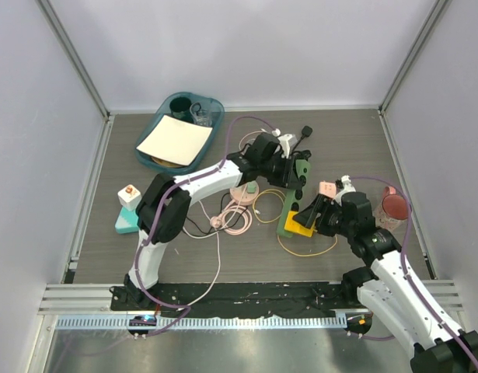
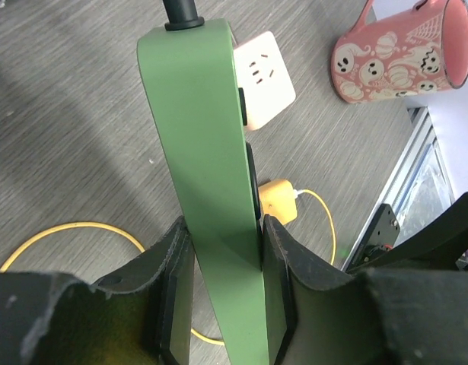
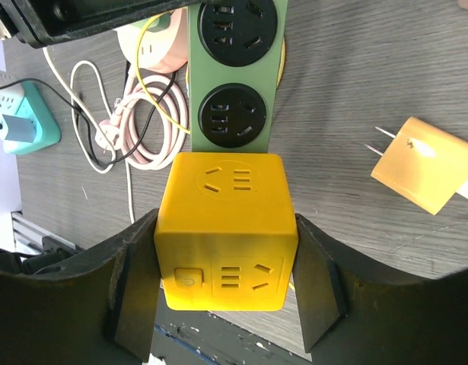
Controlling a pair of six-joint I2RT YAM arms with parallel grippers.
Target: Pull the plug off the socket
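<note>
A green power strip [image 1: 289, 208] is held up above mid-table, seen edge-on in the left wrist view [image 2: 203, 137]. A yellow cube plug [image 1: 299, 226] sits on its near end socket, below two black sockets on the strip [image 3: 195, 68]. My left gripper [image 1: 293, 172] is shut on the strip's far end, with the fingers [image 2: 222, 228] pressing both faces. My right gripper [image 1: 310, 214] is shut on the yellow cube [image 3: 230, 220], one finger on each side [image 3: 224, 219].
A loose yellow flat plug [image 3: 424, 163] with its yellow cable [image 1: 308, 249] lies right of the strip. A pink mug [image 1: 394, 206] and a white adapter [image 2: 264, 76] are to the right. Pink coiled cable [image 1: 235, 217], a teal adapter [image 1: 128, 210] and a teal bin [image 1: 180, 132] are to the left.
</note>
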